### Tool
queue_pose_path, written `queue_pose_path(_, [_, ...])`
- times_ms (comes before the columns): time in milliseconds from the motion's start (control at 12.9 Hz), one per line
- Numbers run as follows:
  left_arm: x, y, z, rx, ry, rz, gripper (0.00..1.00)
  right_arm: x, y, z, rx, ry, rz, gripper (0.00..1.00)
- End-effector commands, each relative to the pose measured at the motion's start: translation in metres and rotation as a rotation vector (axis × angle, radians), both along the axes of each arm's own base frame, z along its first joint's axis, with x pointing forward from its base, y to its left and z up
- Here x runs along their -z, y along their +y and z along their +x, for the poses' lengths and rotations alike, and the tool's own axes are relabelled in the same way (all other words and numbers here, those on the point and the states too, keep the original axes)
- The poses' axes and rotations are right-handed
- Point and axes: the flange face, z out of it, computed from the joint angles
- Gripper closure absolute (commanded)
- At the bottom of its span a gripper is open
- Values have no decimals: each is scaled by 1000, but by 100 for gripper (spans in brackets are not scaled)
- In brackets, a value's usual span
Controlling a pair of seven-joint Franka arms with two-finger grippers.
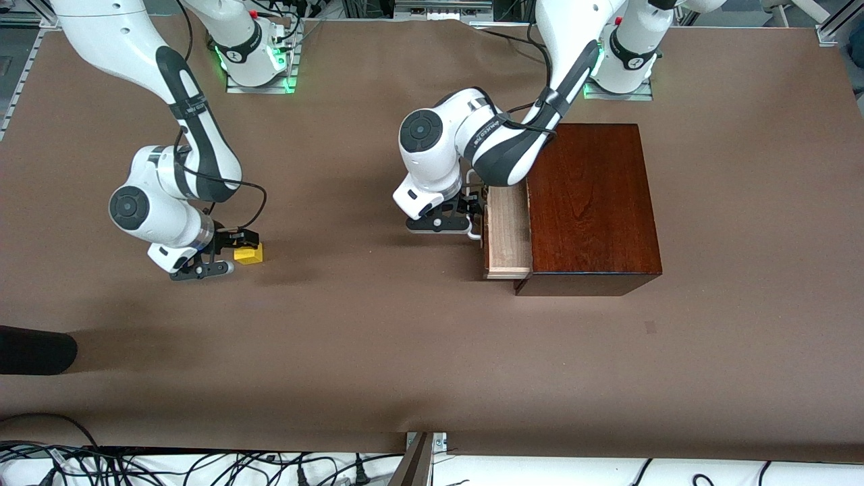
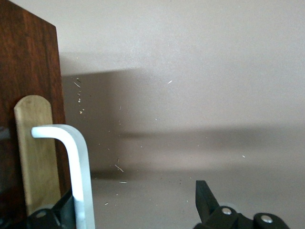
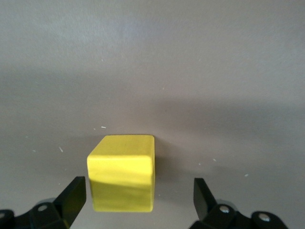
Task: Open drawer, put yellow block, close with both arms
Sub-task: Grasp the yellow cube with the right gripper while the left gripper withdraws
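Left pincer (image 1: 470,214) open around drawer (image 1: 507,229) handle (image 2: 76,171), right pincer (image 3: 138,200) open astride yellow block (image 3: 122,179)

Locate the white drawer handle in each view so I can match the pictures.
Front view: the white handle fronts the part-open drawer, by the left gripper.
Left wrist view: handle near one finger.
Right wrist view: not in it.
Shared landmark: mahogany box.

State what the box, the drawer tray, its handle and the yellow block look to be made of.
Box: glossy dark reddish wood, grain visible. Drawer tray: pale, unfinished-looking wood. Handle: smooth white bar, plastic or painted metal, unclear which. Yellow block: matte, faint grain streaks, probably painted wood.
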Motion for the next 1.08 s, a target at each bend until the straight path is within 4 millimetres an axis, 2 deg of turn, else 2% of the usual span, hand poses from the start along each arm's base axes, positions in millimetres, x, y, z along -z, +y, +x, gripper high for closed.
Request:
queue_pose_path(0, [15, -28, -16, 52, -9, 15, 0, -2, 2, -11, -1, -24, 22, 0])
queue_pose_path(155, [2, -34, -20, 64, -8, 55, 0, -2, 5, -11, -1, -24, 25, 0])
queue_pose_path(387, [-17, -28, -16, 79, -33, 140, 0, -2, 6, -10, 1, -25, 28, 4])
queue_pose_path(542, [-43, -22, -12, 66, -51, 141, 0, -2, 6, -10, 0, -28, 28, 10])
queue_pose_path(697, [-88, -9, -8, 50, -69, 134, 0, -1, 6, -9, -2, -29, 28, 17])
queue_pose_path(775, [-112, 5, 0, 50, -69, 125, 0, -1, 6, -9, 1, -29, 29, 19])
queue_pose_path(1007, [-172, 77, 46, 51, -68, 82, 0, 0, 7, -10, 1, -27, 31, 26])
